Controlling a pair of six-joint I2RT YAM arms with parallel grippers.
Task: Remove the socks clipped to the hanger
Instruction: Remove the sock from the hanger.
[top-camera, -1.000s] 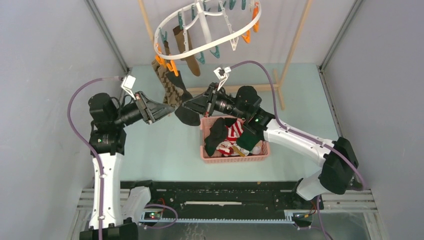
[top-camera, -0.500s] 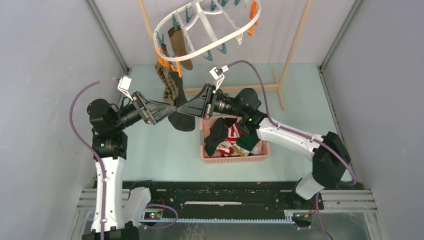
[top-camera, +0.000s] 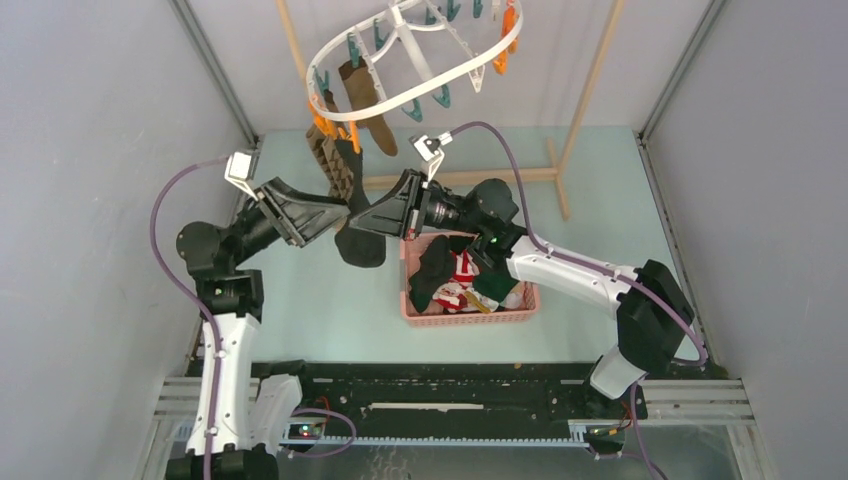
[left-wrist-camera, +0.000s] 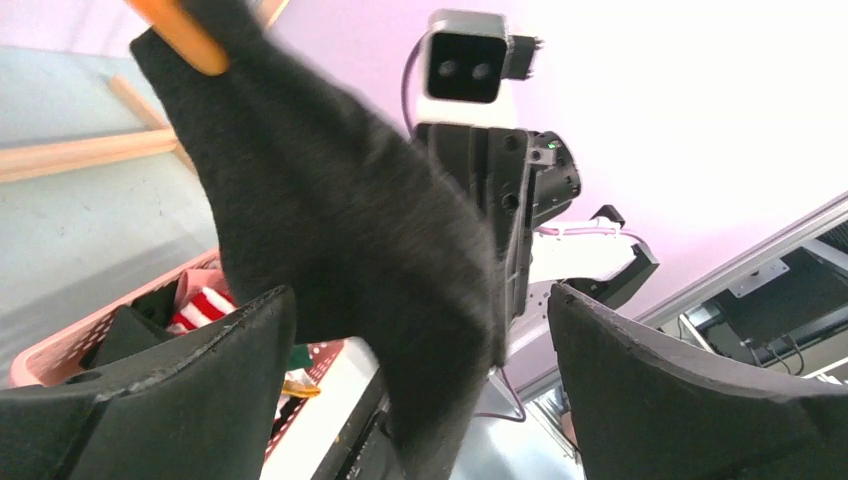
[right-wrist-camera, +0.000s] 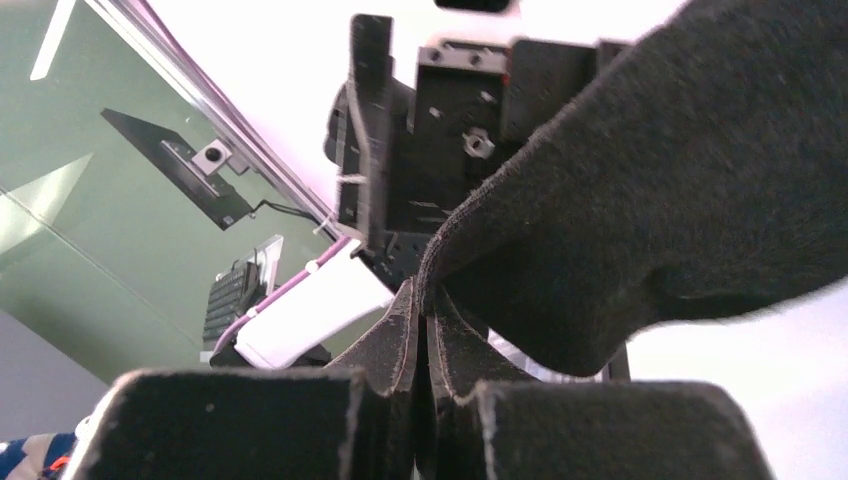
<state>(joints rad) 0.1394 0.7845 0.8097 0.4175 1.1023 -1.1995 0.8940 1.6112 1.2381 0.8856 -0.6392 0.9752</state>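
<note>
Fuzzy matt black sock (left-wrist-camera: 340, 230), glossy white plastic hanger (top-camera: 416, 46)

A robotics lab test cell: plain grey panel walls (top-camera: 90, 120) in aluminium framing (top-camera: 212, 68) enclose a pale green desk (top-camera: 600, 200). Two robot arms (top-camera: 222, 345) are bolted to a slotted rail (top-camera: 450, 385) at its near edge.

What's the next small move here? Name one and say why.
Probably pull the right gripper down and toward the pink basket. It is shut on the black sock, whose top hangs from an orange clothespin on the hanger; the left gripper stands open around the sock, gripping nothing.
</note>
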